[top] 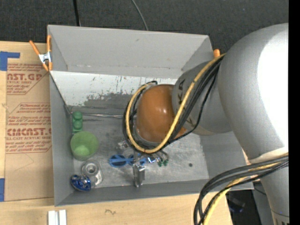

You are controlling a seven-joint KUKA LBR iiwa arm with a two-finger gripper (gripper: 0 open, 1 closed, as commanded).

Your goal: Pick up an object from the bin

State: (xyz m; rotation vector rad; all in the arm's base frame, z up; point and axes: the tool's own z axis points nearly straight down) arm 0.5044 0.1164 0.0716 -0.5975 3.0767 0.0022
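Note:
My gripper (pixel 138 171) hangs low over the front middle of the bin, under the arm's orange cover. A small blue plastic thing (pixel 118 161) lies right at its left side, touching or nearly so. Whether it sits inside the gripper I cannot tell. A tiny green-tipped piece (pixel 162 162) lies just to the gripper's right.
Along the bin's left wall lie a green rounded thing (pixel 84 143) with a small green knobbed piece (pixel 77 121) behind it. A clear round thing with a blue part (pixel 88 176) sits in the front left corner. The arm covers the bin's right half.

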